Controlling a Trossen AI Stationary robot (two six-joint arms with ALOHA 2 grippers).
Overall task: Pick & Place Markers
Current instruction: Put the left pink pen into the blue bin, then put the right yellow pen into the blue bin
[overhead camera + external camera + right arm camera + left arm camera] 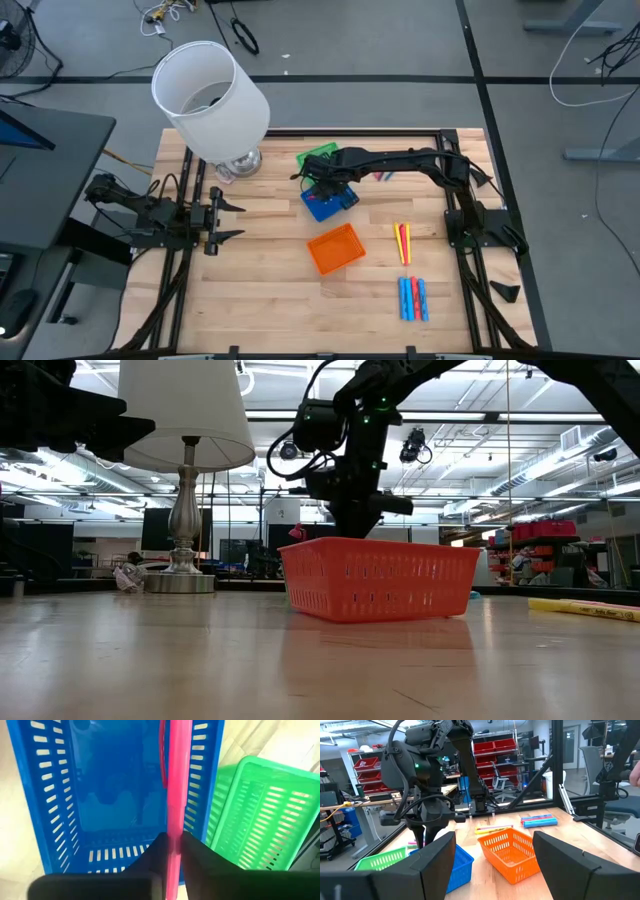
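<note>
Three trays, one pink marker [177, 795] pinched over the blue one.
The right gripper [172, 851] pinches the pink marker between its fingers above the blue tray [60, 820]; its lower end is cut off. A red marker already lies inside. The green tray [255, 815] beside it and the orange tray [335, 248] look empty. More markers [412, 297] lie on the table [260, 290]. The left gripper [492, 862] waits with jaws apart at the table's left edge.

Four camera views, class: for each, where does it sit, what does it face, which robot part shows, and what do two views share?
High: overhead, facing down; both arms show.
Low: table height, facing the orange tray; the right arm comes down behind it.
Left wrist: across the table; own fingers apart.
Right wrist: down into the blue tray; fingers grip a pink marker.
Shared: the left wrist and right wrist views both show the green tray.
</note>
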